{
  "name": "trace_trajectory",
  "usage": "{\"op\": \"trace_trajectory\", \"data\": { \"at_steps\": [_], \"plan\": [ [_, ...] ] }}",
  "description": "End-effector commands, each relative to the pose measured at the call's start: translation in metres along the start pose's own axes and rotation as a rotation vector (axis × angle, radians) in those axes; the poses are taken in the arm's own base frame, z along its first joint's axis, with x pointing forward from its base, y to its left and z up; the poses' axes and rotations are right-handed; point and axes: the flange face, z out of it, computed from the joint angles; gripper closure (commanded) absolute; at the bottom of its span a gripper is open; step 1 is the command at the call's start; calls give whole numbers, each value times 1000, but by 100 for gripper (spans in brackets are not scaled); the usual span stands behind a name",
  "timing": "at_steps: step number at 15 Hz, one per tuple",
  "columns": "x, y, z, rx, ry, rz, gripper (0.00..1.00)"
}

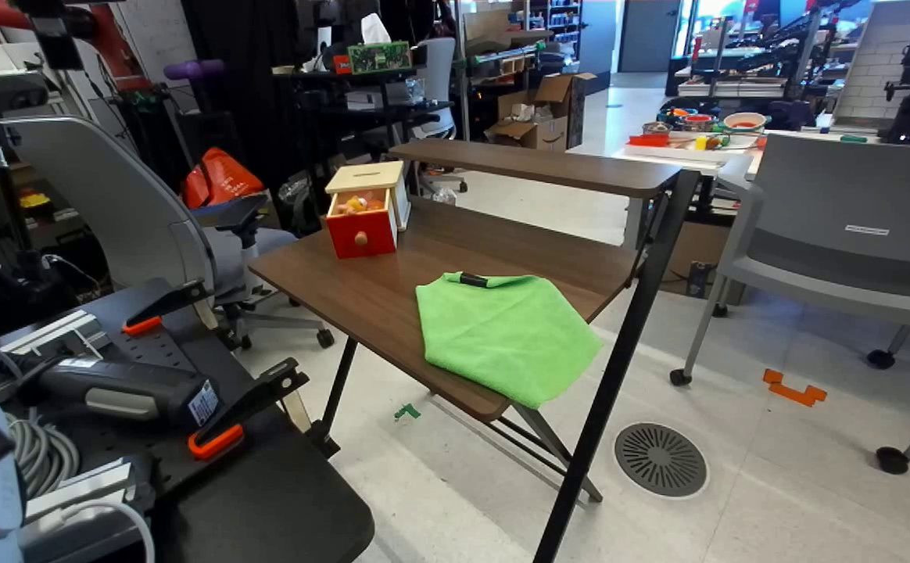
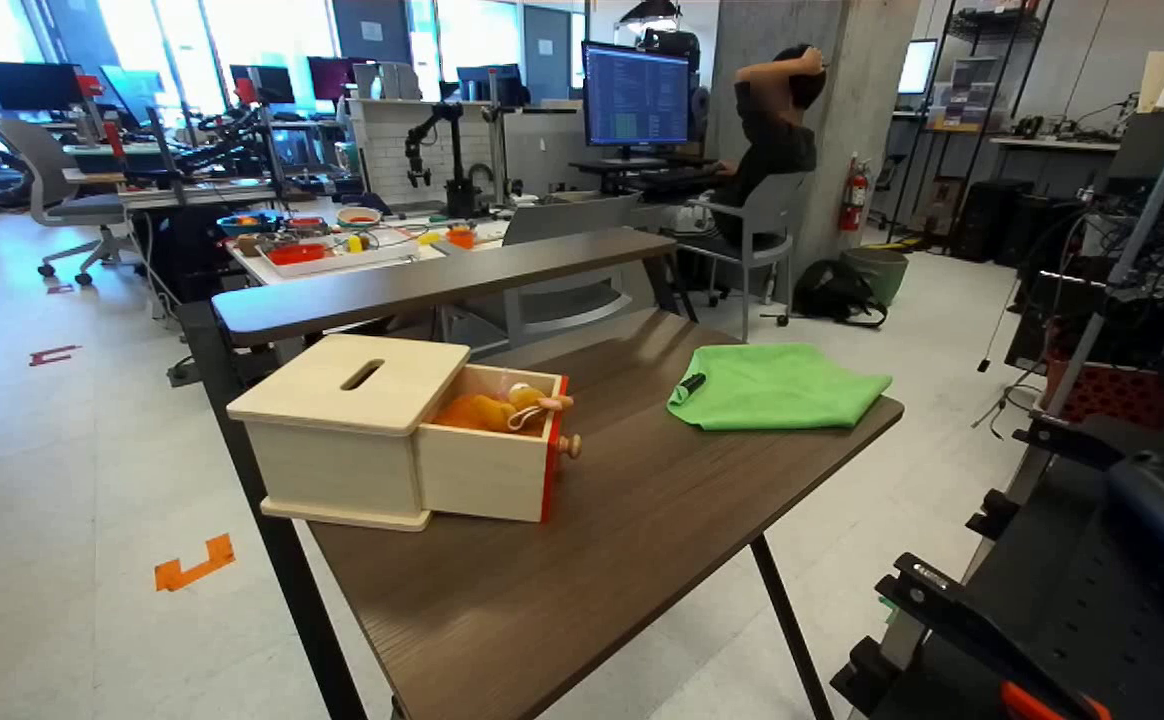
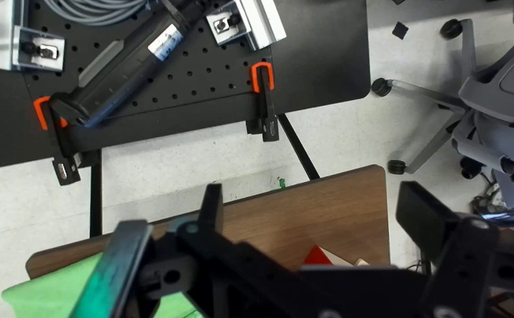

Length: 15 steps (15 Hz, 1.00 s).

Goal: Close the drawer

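The drawer has a red front with a wooden knob (image 1: 362,238) and stands pulled out of a small pale wooden box (image 1: 365,175). In an exterior view the drawer's pale side (image 2: 487,470) shows, sticking out of the box (image 2: 342,475). Orange and yellow toys (image 2: 492,410) lie in the drawer. In the wrist view my gripper (image 3: 314,198) is open, with nothing between its fingers. There only a corner of the red drawer front (image 3: 318,257) shows; the gripper body hides the rest. The gripper appears above and apart from the box. It is at the top-left corner of one exterior view and out of the other.
The box stands on a brown table (image 1: 330,285) with a raised shelf (image 1: 533,166) along one side. A green cloth (image 1: 506,336) with a black marker (image 1: 473,280) lies on the table. A black bench with clamps (image 3: 164,117) and a chair (image 3: 504,92) stand nearby.
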Motion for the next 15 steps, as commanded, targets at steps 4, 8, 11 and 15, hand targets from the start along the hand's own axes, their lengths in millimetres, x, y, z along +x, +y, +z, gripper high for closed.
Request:
{"op": "trace_trajectory", "data": {
  "at_steps": [4,8,11,15],
  "plan": [
    [91,-14,61,-88,6,-256,0],
    [147,-25,112,-121,-14,-475,0],
    [183,-33,151,-141,-36,-634,0],
    [219,-34,194,-189,-50,-649,0]
  ]
}}
